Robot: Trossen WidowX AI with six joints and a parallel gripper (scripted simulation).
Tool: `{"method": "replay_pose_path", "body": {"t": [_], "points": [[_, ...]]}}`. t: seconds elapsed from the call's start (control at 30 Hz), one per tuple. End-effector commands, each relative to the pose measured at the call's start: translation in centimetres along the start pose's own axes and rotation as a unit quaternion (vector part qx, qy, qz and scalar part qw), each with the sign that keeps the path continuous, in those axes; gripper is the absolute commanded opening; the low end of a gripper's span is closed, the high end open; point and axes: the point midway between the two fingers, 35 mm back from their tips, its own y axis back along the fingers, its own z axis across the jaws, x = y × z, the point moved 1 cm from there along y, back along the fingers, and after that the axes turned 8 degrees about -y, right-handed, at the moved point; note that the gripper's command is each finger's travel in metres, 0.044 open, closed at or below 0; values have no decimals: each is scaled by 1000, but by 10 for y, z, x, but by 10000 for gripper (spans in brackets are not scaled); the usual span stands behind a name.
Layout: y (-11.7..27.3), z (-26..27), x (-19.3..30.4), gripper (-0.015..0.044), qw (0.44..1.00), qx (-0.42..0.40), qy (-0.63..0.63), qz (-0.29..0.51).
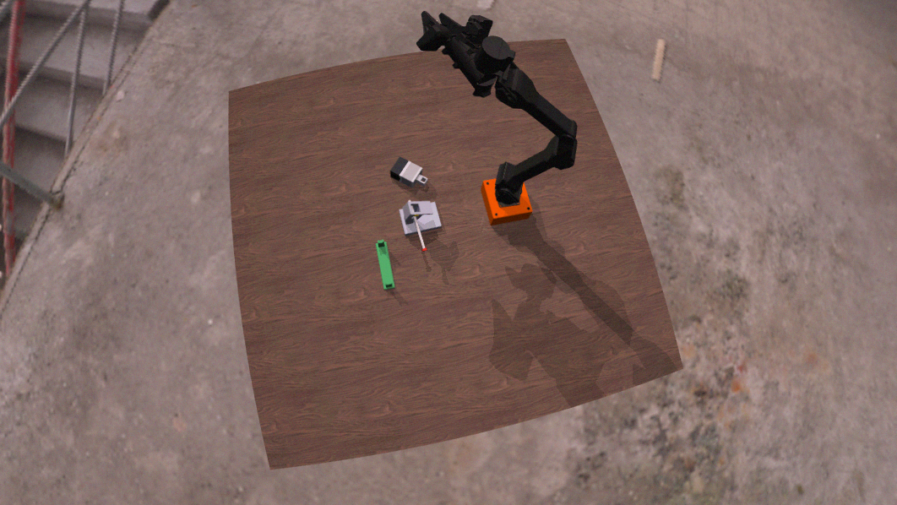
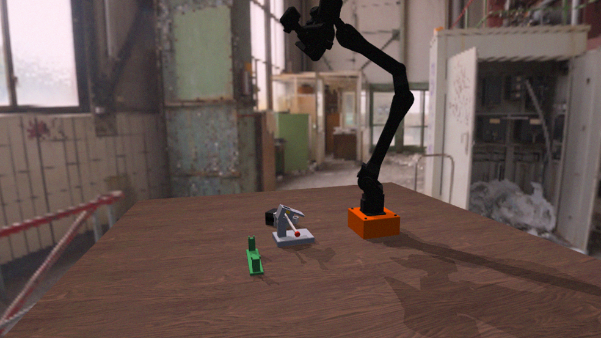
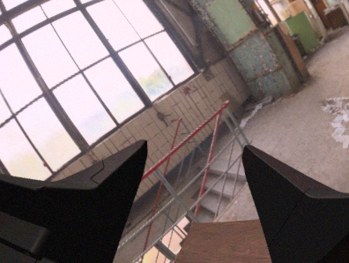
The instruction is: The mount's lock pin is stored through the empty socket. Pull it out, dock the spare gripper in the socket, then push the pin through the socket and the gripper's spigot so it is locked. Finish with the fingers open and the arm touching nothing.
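The grey mount [image 1: 410, 229] [image 2: 282, 241] stands on the table with its tilted socket raised above the base plate. The lock pin [image 1: 420, 236] [image 2: 291, 225], white with a red ball end, sticks out of the socket and slants down. The spare gripper [image 1: 409, 171] [image 2: 269, 218], a black and pale block with a small holed spigot, lies beside the mount, partly hidden behind it in the exterior view. My gripper [image 1: 433, 20] [image 2: 291, 35] [image 3: 196, 149] is open and empty, high above the table and far from all three. The pin's far end inside the socket is hidden.
A green holder [image 1: 385, 266] [image 2: 253, 255] with an upright post at each end stands near the mount, on the pin's ball side. The arm's orange base [image 1: 509, 217] [image 2: 374, 226] stands to the mount's right. The wrist view shows a table corner [image 3: 225, 240], railings and windows.
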Motion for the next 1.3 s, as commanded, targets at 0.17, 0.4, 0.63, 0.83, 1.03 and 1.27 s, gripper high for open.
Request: {"method": "replay_pose_path", "body": {"t": [0.17,0.4,0.63,0.83,1.03,1.27], "points": [[6,5,144,300,920,-80,318,214],[49,-6,249,300,748,-201,529,346],[116,-34,330,300,506,-347,664,427],[183,-69,374,300,267,-472,707,454],[250,-110,394,300,25,-581,680,446],[286,-135,395,300,-107,-633,635,429]]}}
